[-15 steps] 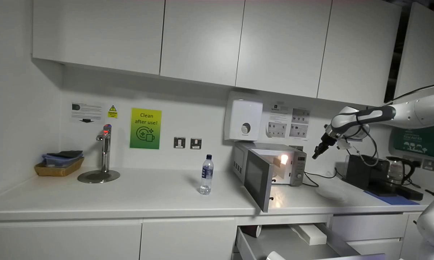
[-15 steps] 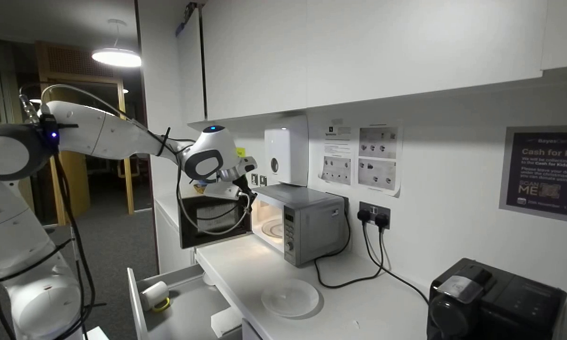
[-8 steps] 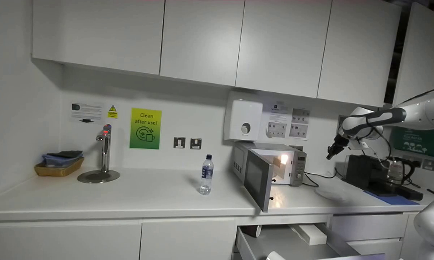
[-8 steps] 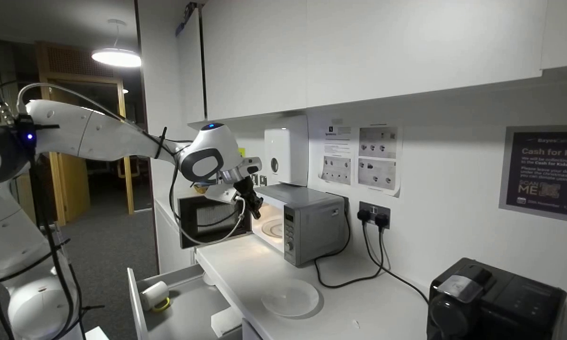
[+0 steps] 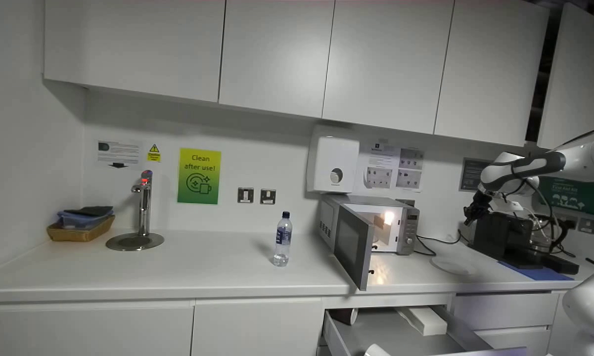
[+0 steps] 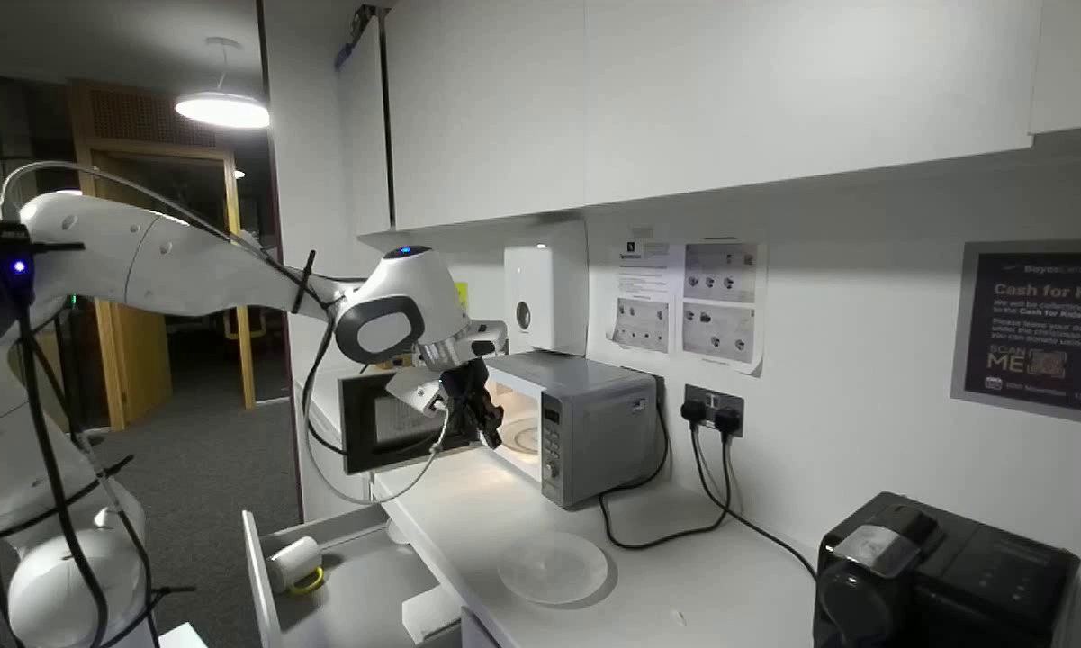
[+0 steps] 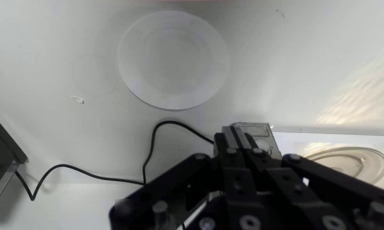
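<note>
Looks like a shared workplace kitchenette rather than a home kitchen. Has a long white counter (image 5: 203, 264) with a chrome tap (image 5: 144, 205), a microwave (image 6: 608, 436) and a coffee machine (image 6: 954, 576), plus plain wall cupboards (image 5: 272, 54) above. Points to communal use with a "Clean after use!" notice (image 5: 199, 175), a paper-towel dispenser (image 5: 334, 160), a green first aid kit (image 5: 576, 195) and a "Cash for Kids" poster (image 6: 1049, 328). Shows dark carpeted floor (image 6: 216, 472) beyond.

In an exterior view, the gripper (image 5: 467, 222) stands farther from the microwave (image 5: 409, 235) and nearer the black coffee machine (image 5: 497, 244), and a dark poster (image 5: 471, 174) (a second ago hidden behind the arm (image 5: 573, 162)) comes into view. In both exterior views, the gripper also hangs a little lower than before.
</note>
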